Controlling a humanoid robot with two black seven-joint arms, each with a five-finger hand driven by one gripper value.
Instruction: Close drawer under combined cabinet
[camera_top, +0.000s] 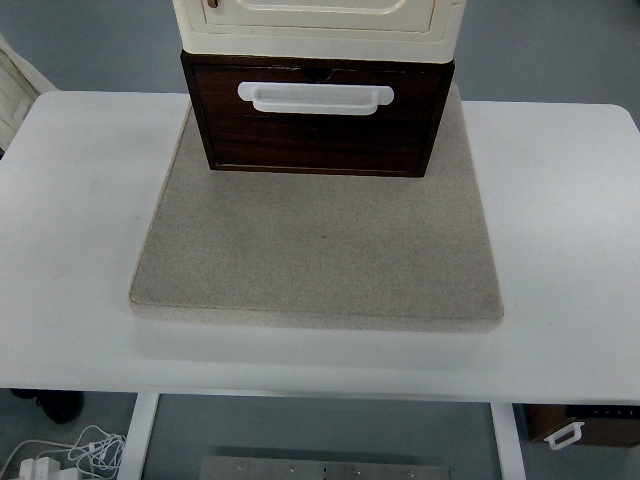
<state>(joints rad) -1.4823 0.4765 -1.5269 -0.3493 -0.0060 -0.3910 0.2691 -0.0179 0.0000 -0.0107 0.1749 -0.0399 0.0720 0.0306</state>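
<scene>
I can read no text, label, brand, number or sign on anything before me here.

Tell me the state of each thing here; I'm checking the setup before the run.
Drawer: appears closed, dark wood front about flush under the cabinet; untouched.
Handle: white, level, nothing gripping it.
Cabinet: cream, standing on the drawer unit; door appears shut.
Mat: flat on the table, bare in front.
Table: white, level.
</scene>
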